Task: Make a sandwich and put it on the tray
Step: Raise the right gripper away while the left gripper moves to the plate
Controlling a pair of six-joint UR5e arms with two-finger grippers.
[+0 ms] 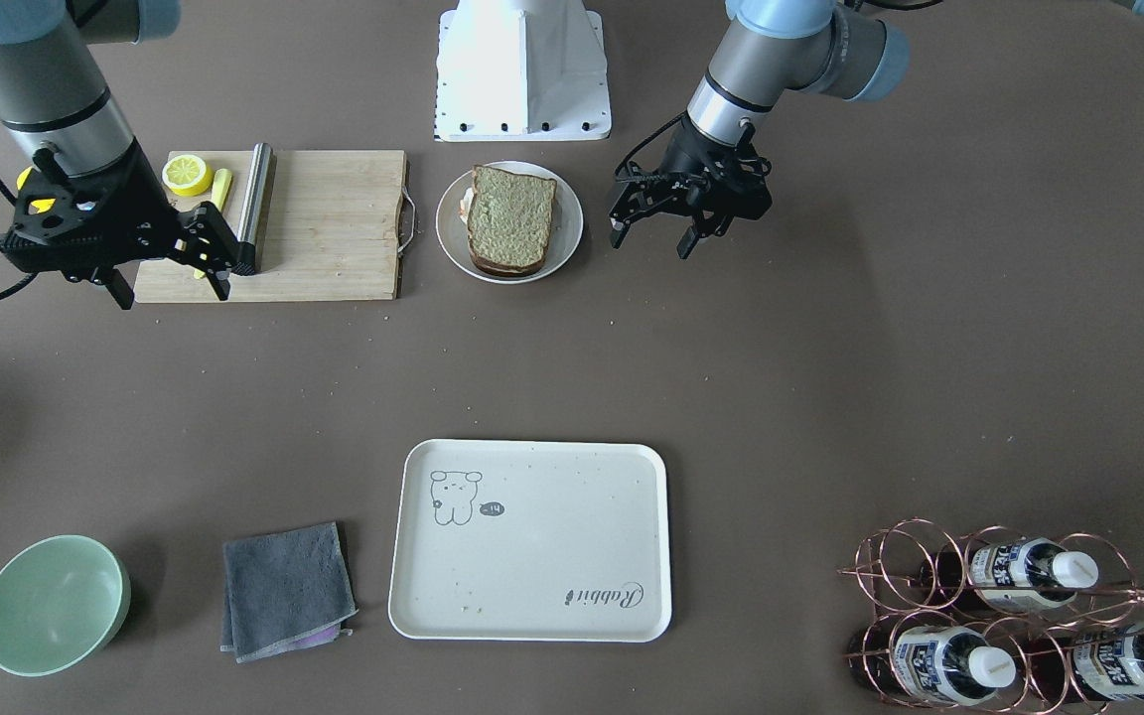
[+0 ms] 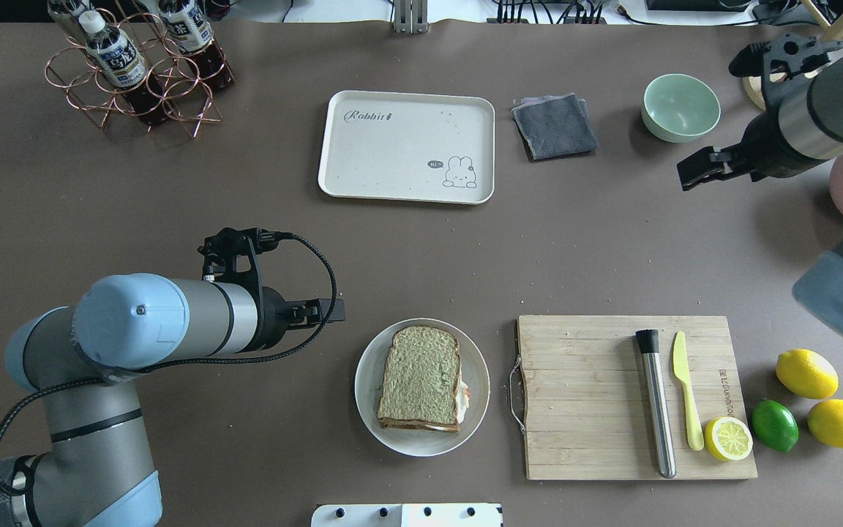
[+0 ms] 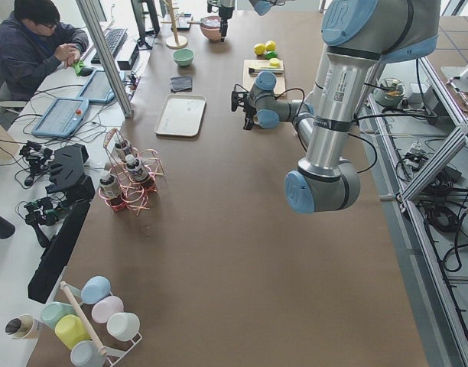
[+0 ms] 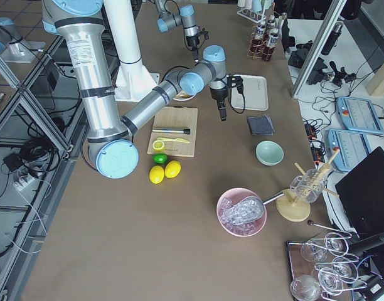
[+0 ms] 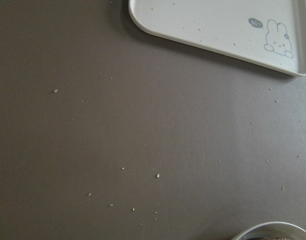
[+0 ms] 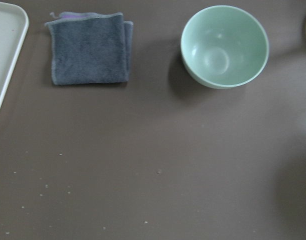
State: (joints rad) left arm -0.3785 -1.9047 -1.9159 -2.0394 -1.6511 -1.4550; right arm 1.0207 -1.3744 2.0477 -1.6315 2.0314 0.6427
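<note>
The sandwich (image 1: 510, 218) lies flat on a round white plate (image 1: 566, 233) near the robot's base, greenish-tan top slice up. In the overhead view (image 2: 421, 384) a bit of white egg (image 2: 463, 395) peeks out at its side. The cream tray (image 1: 552, 556) with the "Rabbit" script lies bare across the table and also shows in the overhead view (image 2: 392, 157). My left gripper (image 1: 651, 236) is open and empty, hovering beside the plate. My right gripper (image 1: 175, 283) is open and empty, held high over the cutting-board side.
A wooden cutting board (image 2: 582, 395) holds a steel rod (image 2: 656, 402), a yellow knife (image 2: 685, 399) and a lemon half (image 2: 727, 438). Two lemons and a lime (image 2: 774, 424) lie beside it. A green bowl (image 2: 680, 107), a grey cloth (image 2: 555, 126) and a copper bottle rack (image 2: 136, 73) stand on the far side.
</note>
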